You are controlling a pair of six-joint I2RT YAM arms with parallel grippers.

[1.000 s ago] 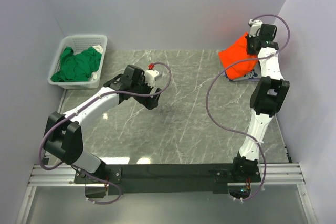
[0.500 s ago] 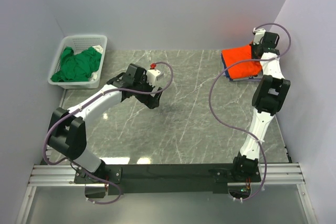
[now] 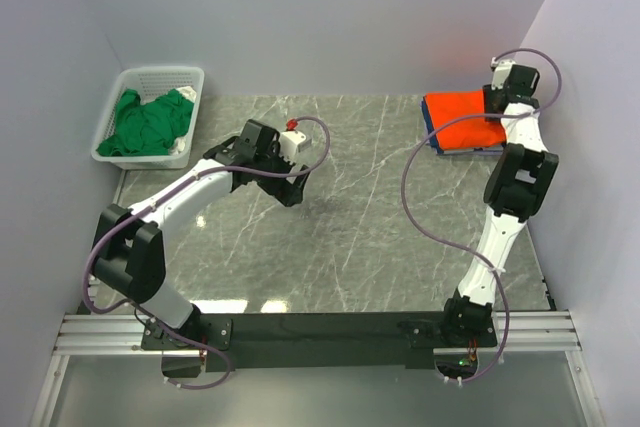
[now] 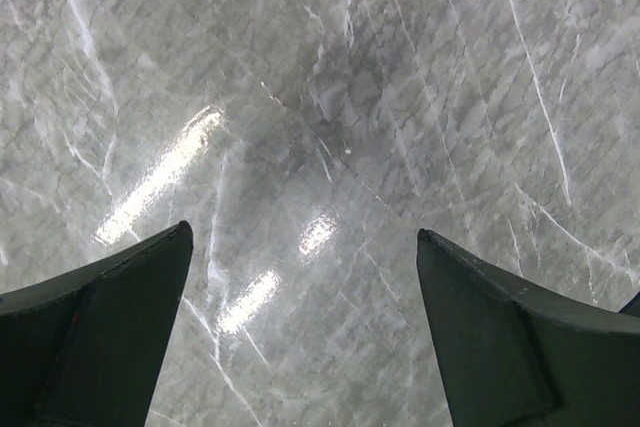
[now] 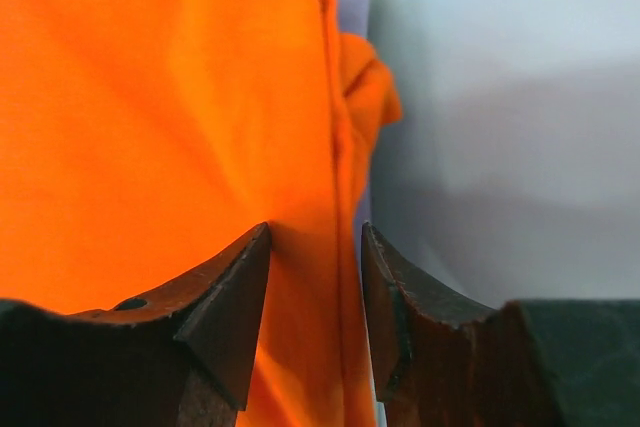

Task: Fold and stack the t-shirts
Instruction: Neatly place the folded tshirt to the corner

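The orange t-shirt (image 3: 460, 119) lies folded flat at the far right of the table, on top of the navy t-shirt (image 3: 468, 151), which shows only as a thin edge. My right gripper (image 3: 497, 97) is at the orange shirt's right edge. In the right wrist view its jaws (image 5: 315, 232) stand a little apart, with the shirt's (image 5: 170, 117) hem running between them, not pinched. The green t-shirt (image 3: 150, 122) lies crumpled in the basket. My left gripper (image 3: 290, 192) hovers open and empty over bare marble (image 4: 300, 232).
The white lattice basket (image 3: 160, 74) stands at the far left corner. Grey walls close in the table on the left, back and right; the right wall is close to my right gripper. The arm bases sit on the black rail (image 3: 330, 327) at the near edge.
My right gripper lowered the raised orange shirt flat onto the navy one and shifted right toward the wall. The left arm barely moved.
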